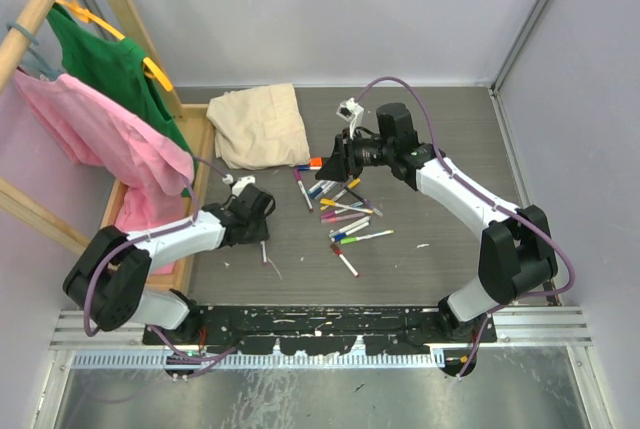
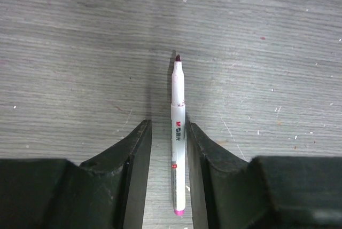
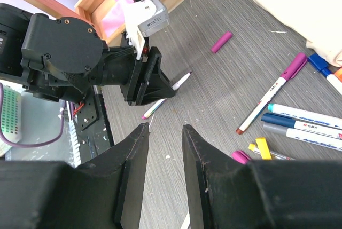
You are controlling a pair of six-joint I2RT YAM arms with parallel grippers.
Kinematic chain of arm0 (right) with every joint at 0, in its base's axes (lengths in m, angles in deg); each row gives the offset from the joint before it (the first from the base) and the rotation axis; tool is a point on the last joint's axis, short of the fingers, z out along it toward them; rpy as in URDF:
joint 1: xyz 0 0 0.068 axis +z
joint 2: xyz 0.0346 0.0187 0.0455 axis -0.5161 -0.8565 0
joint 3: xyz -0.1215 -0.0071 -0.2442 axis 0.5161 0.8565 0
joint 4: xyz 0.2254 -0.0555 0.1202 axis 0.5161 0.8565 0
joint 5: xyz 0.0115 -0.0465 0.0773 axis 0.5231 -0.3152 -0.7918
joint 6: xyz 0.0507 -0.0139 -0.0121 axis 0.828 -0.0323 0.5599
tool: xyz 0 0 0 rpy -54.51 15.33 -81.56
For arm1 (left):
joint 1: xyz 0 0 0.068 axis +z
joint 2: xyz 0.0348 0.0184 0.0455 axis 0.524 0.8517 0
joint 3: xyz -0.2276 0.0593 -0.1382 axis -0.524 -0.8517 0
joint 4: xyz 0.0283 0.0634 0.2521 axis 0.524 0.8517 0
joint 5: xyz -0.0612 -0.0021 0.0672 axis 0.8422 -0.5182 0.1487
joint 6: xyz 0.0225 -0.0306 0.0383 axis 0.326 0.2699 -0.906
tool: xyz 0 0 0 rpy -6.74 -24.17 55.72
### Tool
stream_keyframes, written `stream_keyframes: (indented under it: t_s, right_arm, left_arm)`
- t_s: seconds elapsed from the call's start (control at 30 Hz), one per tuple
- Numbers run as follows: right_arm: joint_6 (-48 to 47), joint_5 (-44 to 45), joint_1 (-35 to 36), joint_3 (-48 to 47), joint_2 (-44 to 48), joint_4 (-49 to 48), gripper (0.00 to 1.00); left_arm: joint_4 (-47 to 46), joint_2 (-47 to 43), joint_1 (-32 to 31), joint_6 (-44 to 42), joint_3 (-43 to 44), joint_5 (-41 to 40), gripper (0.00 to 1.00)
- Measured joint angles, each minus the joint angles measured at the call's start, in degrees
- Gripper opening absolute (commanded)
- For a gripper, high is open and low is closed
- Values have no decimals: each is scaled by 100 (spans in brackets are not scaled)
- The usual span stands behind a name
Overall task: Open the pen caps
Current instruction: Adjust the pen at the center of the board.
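The left hand (image 2: 169,127), fingers slightly spread, straddles an uncapped white pen (image 2: 178,133) lying flat on the bench (image 2: 80,53). A gap shows on one side of the pen, so it is not pinched. The right hand (image 3: 163,130), also parted and empty, hangs above the bench. One loose purple cap (image 3: 221,42) lies alone near the beige cloth (image 1: 260,124). Other caps sit on pens in the scattered pile (image 1: 345,211). At far left, a pink garment (image 1: 120,139) droops over the wooden tray (image 1: 197,144) and hides its contents.
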Motion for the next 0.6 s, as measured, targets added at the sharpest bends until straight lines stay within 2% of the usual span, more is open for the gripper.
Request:
stream_keyframes:
  t_s: [0.27,0.43,0.6]
  right_arm:
    - [0,-85,-2,0,0,-4,38]
    - [-22,-136,-2,0,0,-7,38]
    - [-146,-170,-2,0,0,7,39]
  left_arm:
    - [197,-660,-2,-160,-190,168,51]
    - [118,-1318,-2,-299,-251,343,55]
    - [-396,-1668,-2,-422,-459,662,60]
